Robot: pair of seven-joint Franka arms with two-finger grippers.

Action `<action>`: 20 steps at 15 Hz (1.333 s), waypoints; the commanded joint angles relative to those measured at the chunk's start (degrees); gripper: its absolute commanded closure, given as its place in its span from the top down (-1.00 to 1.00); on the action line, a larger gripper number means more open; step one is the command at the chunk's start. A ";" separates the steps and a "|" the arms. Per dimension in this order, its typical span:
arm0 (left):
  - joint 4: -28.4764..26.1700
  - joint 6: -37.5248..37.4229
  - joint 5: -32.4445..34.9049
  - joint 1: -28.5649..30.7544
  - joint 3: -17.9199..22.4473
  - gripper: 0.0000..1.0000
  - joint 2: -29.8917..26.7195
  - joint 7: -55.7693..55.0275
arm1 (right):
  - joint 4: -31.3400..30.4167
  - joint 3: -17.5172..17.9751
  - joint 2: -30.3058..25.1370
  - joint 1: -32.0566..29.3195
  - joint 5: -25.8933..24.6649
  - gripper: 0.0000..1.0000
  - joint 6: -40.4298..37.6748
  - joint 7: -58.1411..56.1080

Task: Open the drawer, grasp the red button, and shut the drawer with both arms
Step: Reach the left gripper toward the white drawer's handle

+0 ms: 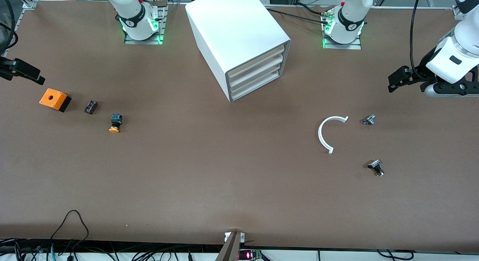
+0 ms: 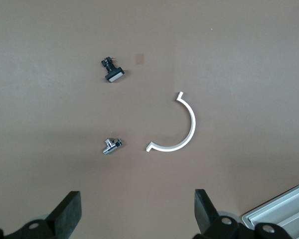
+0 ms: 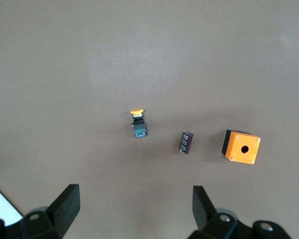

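Between the arm bases, the cabinet with all drawers shut; left gripper and right gripper hover open, empty, at the table's ends.

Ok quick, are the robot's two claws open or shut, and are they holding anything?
Left gripper: open, holding nothing, up over the table's left-arm end.
Right gripper: open, holding nothing, up over the table's right-arm end.

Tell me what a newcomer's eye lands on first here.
The white cabinet stands between the two arm bases, all three drawers shut. Toward the right arm's end lies an orange box; toward the left arm's end lies a white arc. The left claw and right claw both hang open above the table.
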 commanded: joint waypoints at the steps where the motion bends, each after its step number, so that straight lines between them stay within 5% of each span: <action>1: -0.42 0.32 0.58 0.65 -0.52 1.00 -0.66 0.63 | -0.04 0.40 -0.95 -0.38 -0.33 1.00 0.38 0.53; 9: 0.28 0.06 0.84 -0.23 -2.01 1.00 0.48 0.19 | 0.05 0.66 0.81 0.50 -0.69 1.00 0.99 -0.09; 20: 5.20 -1.78 -3.46 -2.33 -4.13 1.00 12.77 1.50 | 0.05 0.66 1.95 1.55 -0.86 1.00 1.08 0.27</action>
